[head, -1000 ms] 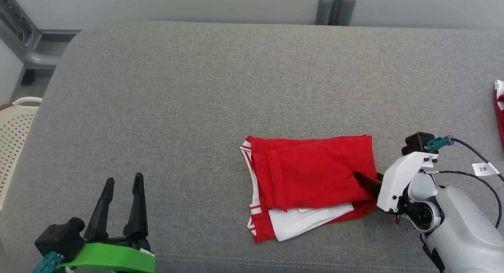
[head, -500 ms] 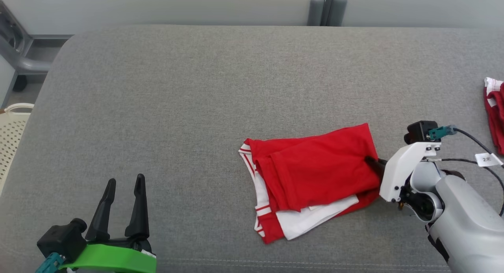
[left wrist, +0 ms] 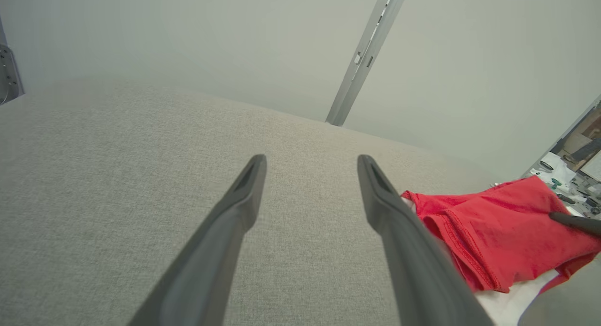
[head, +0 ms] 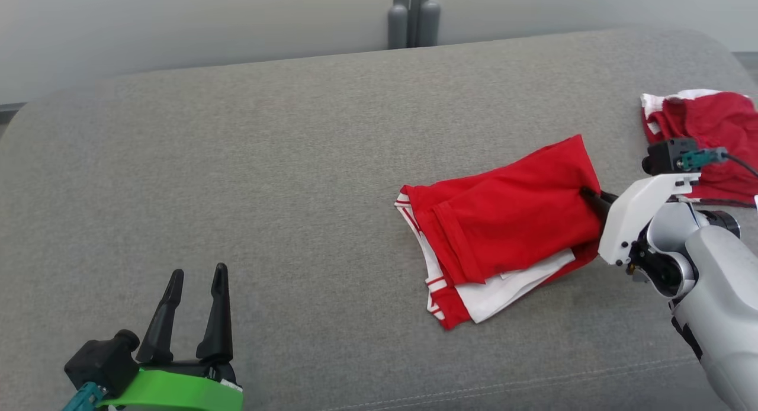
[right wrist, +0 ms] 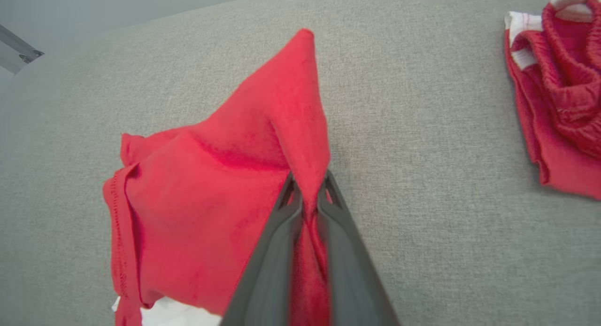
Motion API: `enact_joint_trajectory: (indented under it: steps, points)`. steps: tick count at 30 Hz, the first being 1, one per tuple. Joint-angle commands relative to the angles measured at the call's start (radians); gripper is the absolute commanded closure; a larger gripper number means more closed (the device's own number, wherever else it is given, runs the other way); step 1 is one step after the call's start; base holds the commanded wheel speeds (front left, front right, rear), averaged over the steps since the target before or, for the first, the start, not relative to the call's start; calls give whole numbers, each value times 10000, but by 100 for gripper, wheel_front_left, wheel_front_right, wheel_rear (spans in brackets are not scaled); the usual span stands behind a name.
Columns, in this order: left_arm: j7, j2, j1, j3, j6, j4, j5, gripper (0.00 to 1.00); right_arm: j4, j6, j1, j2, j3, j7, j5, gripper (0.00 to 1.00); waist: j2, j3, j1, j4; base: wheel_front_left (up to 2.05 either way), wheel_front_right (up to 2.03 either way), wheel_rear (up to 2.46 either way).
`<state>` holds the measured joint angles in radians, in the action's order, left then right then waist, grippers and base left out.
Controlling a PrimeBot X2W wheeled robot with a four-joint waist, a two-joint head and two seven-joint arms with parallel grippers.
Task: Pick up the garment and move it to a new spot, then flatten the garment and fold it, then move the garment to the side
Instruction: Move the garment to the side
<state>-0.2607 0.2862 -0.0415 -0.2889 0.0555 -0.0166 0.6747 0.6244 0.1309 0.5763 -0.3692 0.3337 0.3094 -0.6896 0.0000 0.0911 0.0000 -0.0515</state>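
You have the garment (head: 509, 221), red with white trim, lying folded on the grey cushion (head: 266, 162), right of the middle and nearer the front edge than the back. Its red top layer covers most of it, and a white layer shows from under the near edge. Your right gripper (head: 592, 198) is at the garment's right edge. In the right wrist view its fingers are pressed together on a pinch of the red cloth (right wrist: 211, 185), which rises in a peak above the tips (right wrist: 307, 180). The rest of the cloth spreads to the left of that view on the cushion. Beyond the right arm, near the cushion's far right corner, a second garment (head: 704, 127) of the same red and white lies bunched, apart from the first. Your left gripper (head: 197, 278) is at the lower left, well apart from the garment. Its fingers stand spread with nothing between them and bare cushion beneath (left wrist: 312, 164). A grey post (head: 413, 17) stands behind the cushion against the pale wall.
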Motion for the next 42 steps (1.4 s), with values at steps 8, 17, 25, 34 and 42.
enact_joint_trajectory:
  steps: [8, 17, 25, 34, 42]
  points:
    - [22, 135, 543, 67, 42, -113, -285, 0, -183, -5, 605, 35, -98, -120, 154, 100, 0, 373, 0, -2224, 0, 0, 0]
    - [100, 335, 929, 122, 135, -135, -387, 0, -60, -3, 1007, 314, -282, -324, 277, 100, 0, 845, 0, -2989, 0, 0, 0]
    - [73, 351, 984, 252, 169, -19, -264, 0, 224, -3, 1631, 672, -429, -409, 572, 100, 0, 894, 0, -2815, 0, 0, 0]
    - [31, 379, 961, 451, 127, -123, -233, 0, 720, -5, 2797, 714, -879, -190, 913, 100, 0, 1035, 0, -2350, 0, 0, 0]
    - [103, 555, 1135, 517, 168, -321, -299, 0, 1321, -3, 3740, 463, -1458, -317, 1210, 100, 0, 1483, 0, -2169, 0, 0, 0]
